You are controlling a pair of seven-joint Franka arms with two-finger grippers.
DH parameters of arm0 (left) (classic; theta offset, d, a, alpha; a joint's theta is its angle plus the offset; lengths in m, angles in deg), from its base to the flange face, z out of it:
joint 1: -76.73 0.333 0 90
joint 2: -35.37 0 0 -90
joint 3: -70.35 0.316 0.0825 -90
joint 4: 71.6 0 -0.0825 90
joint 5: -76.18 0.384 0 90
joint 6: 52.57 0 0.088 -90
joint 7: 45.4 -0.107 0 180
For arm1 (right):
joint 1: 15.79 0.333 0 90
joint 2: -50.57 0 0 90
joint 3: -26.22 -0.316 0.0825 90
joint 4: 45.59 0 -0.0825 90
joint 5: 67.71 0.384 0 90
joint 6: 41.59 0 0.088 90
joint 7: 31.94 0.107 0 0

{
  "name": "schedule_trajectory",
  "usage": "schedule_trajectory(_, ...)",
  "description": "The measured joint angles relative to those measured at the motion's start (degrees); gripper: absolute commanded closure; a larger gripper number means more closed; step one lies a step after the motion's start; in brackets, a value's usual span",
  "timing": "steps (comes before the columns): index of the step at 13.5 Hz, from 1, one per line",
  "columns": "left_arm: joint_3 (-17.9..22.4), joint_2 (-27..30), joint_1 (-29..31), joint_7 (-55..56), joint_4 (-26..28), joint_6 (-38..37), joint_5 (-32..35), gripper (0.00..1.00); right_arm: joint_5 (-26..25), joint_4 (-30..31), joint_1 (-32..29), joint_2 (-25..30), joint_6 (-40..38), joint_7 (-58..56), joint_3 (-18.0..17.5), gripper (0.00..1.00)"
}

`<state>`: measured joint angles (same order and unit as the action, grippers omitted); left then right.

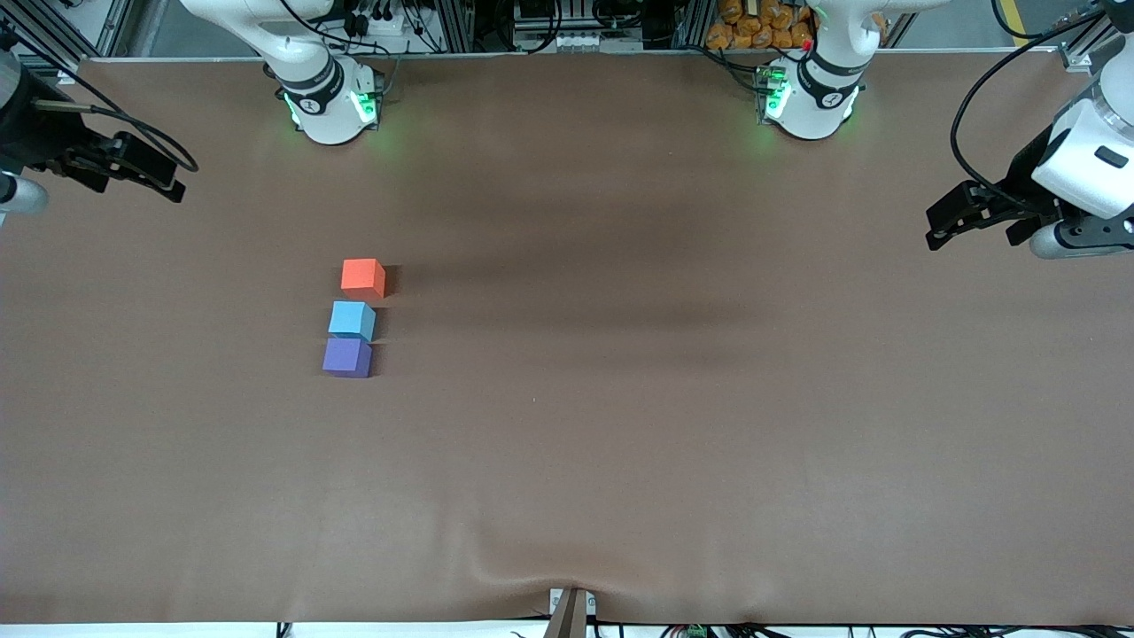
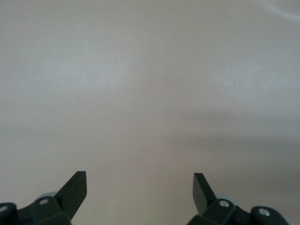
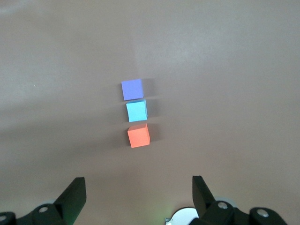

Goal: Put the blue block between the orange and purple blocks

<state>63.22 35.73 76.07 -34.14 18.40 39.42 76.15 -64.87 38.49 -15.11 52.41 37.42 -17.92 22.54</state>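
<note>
While the blue block (image 1: 352, 320) sits on the desk (image 1: 673, 416) between the orange block (image 1: 363, 277) and the purple block (image 1: 347, 358), touching the purple one and just apart from the orange one, all three stand in a short row toward my right arm's end. My right end effector (image 1: 133, 173) hangs spread and empty over that end of the desk. My left end effector (image 1: 961, 217) hangs spread and empty over the left arm's end, well apart from the blocks.
</note>
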Motion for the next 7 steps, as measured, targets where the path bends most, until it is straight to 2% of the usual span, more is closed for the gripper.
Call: schedule_trajectory(7, 0.0, 0.0, 0.2, 0.0, 0.0, 0.0, 0.0, 0.0, 0.0, 0.0, -0.2, 0.2, 1.6, -3.6, 0.3, 0.0)
